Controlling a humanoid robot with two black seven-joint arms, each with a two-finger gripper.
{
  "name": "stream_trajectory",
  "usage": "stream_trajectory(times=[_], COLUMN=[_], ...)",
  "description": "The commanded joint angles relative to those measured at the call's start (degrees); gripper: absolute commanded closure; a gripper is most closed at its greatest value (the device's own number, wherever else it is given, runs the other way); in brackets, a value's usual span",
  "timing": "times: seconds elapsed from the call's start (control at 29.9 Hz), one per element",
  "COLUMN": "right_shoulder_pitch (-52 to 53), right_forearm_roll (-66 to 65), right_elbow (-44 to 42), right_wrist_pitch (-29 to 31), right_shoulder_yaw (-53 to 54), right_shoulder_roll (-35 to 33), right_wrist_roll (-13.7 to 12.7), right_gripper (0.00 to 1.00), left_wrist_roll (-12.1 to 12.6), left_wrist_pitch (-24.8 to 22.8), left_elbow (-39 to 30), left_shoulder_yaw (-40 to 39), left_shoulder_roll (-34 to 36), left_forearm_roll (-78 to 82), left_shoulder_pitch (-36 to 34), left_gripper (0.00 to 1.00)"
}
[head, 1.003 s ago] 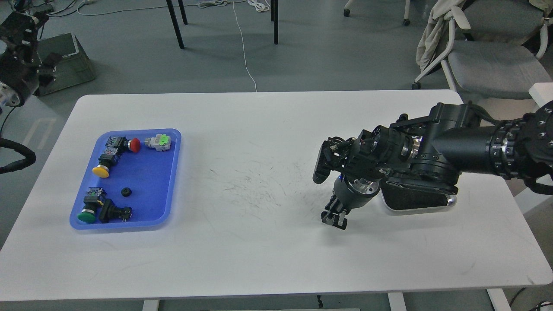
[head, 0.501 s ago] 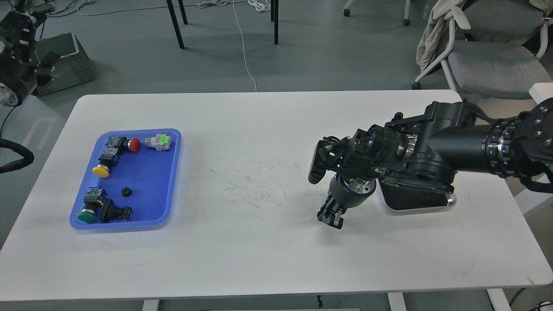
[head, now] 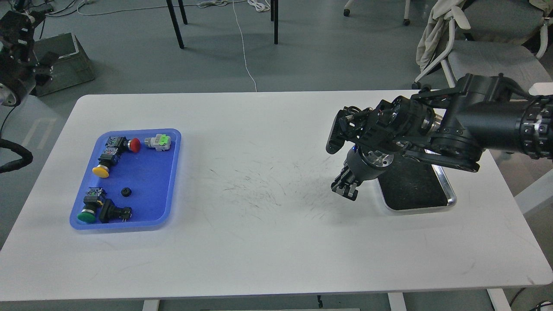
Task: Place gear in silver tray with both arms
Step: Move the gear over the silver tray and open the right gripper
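The gear (head: 125, 192) is a small black toothed ring lying in the blue plastic tray (head: 168, 172) at the table's left. The silver tray (head: 449, 199) sits at the right, dark bottom bare, its far part hidden behind my right arm. My right gripper (head: 345, 189) points down above the table just left of the silver tray; its dark fingers cannot be told apart and nothing shows in it. My left arm (head: 15, 47) is raised off the table at the far left edge, and its gripper is dark and unclear.
The blue tray also holds several push-button switches with red (head: 135, 145), yellow (head: 100, 171) and green (head: 87, 216) caps, and a grey one (head: 158, 142). Chairs (head: 492, 65) stand behind the table's right end. The white table (head: 268, 242) has scuff marks mid-way.
My right arm has risen and swung back to the right, uncovering more of the silver tray. Its gripper moved up and right. The left arm barely moved.
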Motion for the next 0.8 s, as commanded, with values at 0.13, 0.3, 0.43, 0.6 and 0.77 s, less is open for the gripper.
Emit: stream_trajectory(times=[0.13,0.3,0.43,0.6,0.77], right_shoulder_pitch=[0.36,-1.13,-4.73,-7.37,-7.38], right_forearm_roll=[-0.07,0.02,-0.16,-0.07,-0.07], right_elbow=[0.26,0.26,-1.06,-1.59,-1.50], right_wrist_pitch=[-0.26,-2.36,-3.15,-5.61,-5.97], right_shoulder_yaw=[0.21,-0.05,-0.14,-0.05,0.12], right_shoulder_roll=[-12.01,-17.90,-20.28,-20.73,-20.73], right_wrist_roll=[0.00,0.00,0.00,0.00,0.00], right_gripper=[0.98,0.98,0.98,0.98,0.91], left_wrist_roll=[0.00,0.00,0.00,0.00,0.00], left_wrist_pitch=[-0.01,-0.01,-0.01,-0.01,0.08], left_elbow=[-0.12,-0.12,-0.20,-0.20,-0.47], left_shoulder_yaw=[-0.06,-0.06,-0.06,-0.06,-0.06], left_shoulder_roll=[-0.05,-0.31,-0.31,-0.31,-0.31], left_forearm_roll=[0.09,0.00,0.09,0.00,0.00], left_shoulder_pitch=[-0.09,-0.09,-0.18,-0.18,-0.18], left_gripper=[0.02,0.02,0.02,0.02,0.02])
